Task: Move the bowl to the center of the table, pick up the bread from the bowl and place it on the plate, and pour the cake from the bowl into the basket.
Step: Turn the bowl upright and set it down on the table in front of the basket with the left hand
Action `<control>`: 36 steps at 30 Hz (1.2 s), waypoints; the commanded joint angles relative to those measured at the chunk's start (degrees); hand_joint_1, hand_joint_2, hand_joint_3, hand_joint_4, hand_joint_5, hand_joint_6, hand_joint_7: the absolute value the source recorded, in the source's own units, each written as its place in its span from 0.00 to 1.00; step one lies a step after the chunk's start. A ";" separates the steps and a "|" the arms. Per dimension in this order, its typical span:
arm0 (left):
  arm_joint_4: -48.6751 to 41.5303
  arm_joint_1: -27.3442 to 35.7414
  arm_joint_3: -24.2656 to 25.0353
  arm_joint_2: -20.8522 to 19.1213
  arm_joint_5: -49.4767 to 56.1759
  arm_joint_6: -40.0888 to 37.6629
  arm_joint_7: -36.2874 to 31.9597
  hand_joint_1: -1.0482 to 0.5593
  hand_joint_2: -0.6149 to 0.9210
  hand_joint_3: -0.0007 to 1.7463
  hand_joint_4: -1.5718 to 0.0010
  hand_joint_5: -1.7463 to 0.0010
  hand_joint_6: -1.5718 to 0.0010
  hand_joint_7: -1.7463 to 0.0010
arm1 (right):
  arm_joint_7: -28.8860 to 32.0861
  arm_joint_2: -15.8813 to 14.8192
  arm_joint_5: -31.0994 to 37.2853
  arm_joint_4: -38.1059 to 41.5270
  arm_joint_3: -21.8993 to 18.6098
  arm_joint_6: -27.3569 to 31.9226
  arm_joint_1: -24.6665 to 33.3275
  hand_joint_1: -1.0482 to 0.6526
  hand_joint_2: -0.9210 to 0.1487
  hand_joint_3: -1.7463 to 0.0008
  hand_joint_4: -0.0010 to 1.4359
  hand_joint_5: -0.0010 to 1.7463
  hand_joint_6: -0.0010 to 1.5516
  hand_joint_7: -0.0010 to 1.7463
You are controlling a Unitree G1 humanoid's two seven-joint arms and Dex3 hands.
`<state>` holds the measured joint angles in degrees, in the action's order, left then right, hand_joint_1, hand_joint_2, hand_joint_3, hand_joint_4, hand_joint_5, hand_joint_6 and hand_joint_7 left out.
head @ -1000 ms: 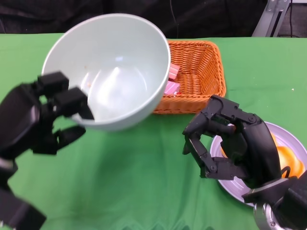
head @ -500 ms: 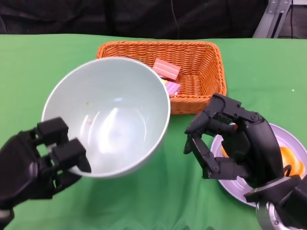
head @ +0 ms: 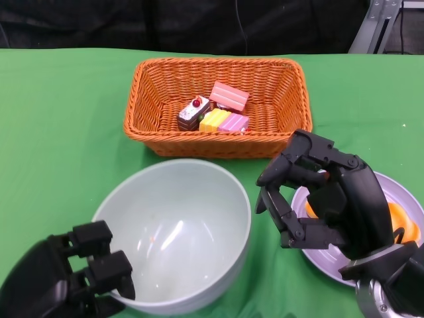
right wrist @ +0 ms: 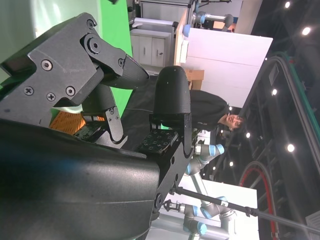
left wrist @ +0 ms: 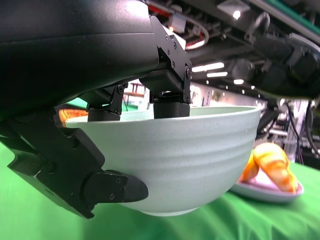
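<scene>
My left hand (head: 66,281) grips the rim of the pale green bowl (head: 175,232) at the front of the table; the bowl looks empty and upright. In the left wrist view the bowl (left wrist: 185,160) hangs just above the green cloth, held by my left hand (left wrist: 100,100). Several small cake pieces (head: 213,112) lie inside the orange wicker basket (head: 146,106) behind the bowl. The orange bread (head: 401,222) rests on the purple plate (head: 318,255) at the right, partly hidden by my right hand (head: 328,199), which hovers over it with fingers curled and holds nothing.
Green cloth (head: 59,132) covers the table. A metal stand (head: 377,20) rises at the back right. In the right wrist view a person (right wrist: 220,117) and lab equipment show beyond the table.
My left hand has brought the bowl back from over the basket toward the table's front and lowered it. Cake pieces now show in the basket. The right hand has stayed put.
</scene>
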<state>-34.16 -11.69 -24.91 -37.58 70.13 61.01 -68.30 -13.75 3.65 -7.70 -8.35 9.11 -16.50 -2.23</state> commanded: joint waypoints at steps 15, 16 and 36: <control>-9.42 -5.73 -7.66 -0.57 -2.42 -3.71 2.60 0.68 0.87 0.16 0.59 0.00 0.60 0.07 | 1.10 -0.01 0.51 -2.32 0.48 1.03 1.25 0.55 0.46 0.35 0.56 0.86 0.46 0.70; -9.63 -5.85 -7.92 -0.52 -2.53 -3.93 2.66 0.68 0.87 0.16 0.59 0.00 0.60 0.07 | 1.10 0.00 0.53 -2.37 0.54 1.02 1.30 0.55 0.46 0.35 0.56 0.86 0.46 0.70; -9.21 -6.97 -10.48 1.22 -7.44 -5.40 11.66 0.61 0.97 0.12 0.59 0.02 0.57 0.17 | 2.80 0.10 2.47 -2.49 1.48 0.31 1.75 0.54 0.48 0.34 0.57 0.86 0.47 0.72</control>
<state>-43.76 -18.25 -35.33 -36.04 63.40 55.29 -57.62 -11.30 3.84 -5.08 -10.23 10.85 -15.66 -0.98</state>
